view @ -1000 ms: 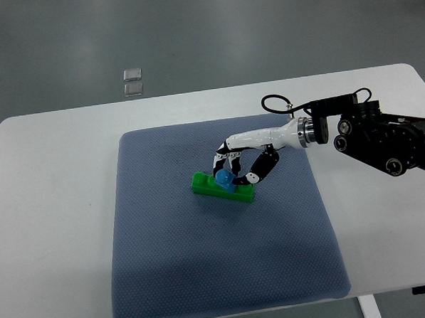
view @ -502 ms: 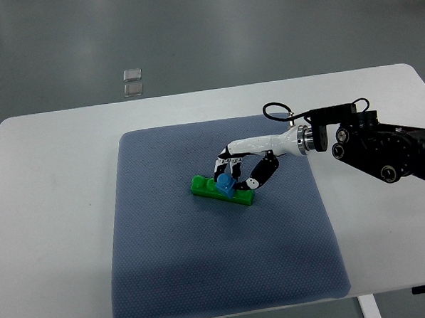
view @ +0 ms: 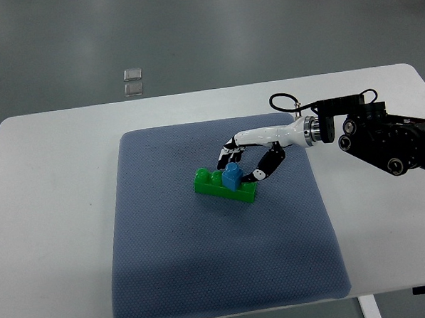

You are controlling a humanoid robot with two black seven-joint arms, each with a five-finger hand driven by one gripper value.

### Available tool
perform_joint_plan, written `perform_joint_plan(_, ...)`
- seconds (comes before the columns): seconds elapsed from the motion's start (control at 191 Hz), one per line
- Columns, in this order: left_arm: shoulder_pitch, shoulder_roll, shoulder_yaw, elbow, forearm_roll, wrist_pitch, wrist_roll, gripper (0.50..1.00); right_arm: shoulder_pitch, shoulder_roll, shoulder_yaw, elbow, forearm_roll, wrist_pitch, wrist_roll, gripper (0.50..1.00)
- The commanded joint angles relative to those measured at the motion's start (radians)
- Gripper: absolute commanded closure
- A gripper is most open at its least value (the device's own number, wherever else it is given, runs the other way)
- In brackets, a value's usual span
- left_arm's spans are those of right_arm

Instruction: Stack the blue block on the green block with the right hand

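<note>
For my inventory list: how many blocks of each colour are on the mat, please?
Blue block: 1
Green block: 1
Total: 2, both on the grey mat.

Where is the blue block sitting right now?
In the top view, the blue block sits on top of the green block, toward its right half, mid-mat; the right hand is just behind-right of it.

White table (view: 51, 210) bearing a blue-grey textured mat (view: 204, 266) at its centre; two small clear square pieces (view: 133, 81) on grey floor (view: 191, 32) beyond.
</note>
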Motion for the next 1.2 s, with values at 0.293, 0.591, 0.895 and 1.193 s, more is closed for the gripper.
perform_joint_plan(0.293, 0.000, 0.000, 0.000, -0.001, 0.000, 0.000, 0.000, 0.500, 0.046, -0.047, 0.000, 0.008, 0.000, 0.008, 0.000, 0.746)
perform_joint_plan(0.591, 0.000, 0.000, 0.000, -0.001, 0.000, 0.000, 0.000, 0.500, 0.048, -0.074, 0.054, -0.018, 0.055, 0.011, -0.015, 0.722)
perform_joint_plan(0.895, 0.000, 0.000, 0.000, 0.001, 0.000, 0.000, 0.000, 0.500, 0.032, -0.074, 0.181, -0.170, 0.434, -0.029, -0.171, 0.711)
perform_joint_plan(1.193, 0.000, 0.000, 0.000, 0.001, 0.000, 0.000, 0.000, 0.500, -0.061, -0.074, 0.190, -0.173, 1.083, -0.311, -0.325, 0.626)
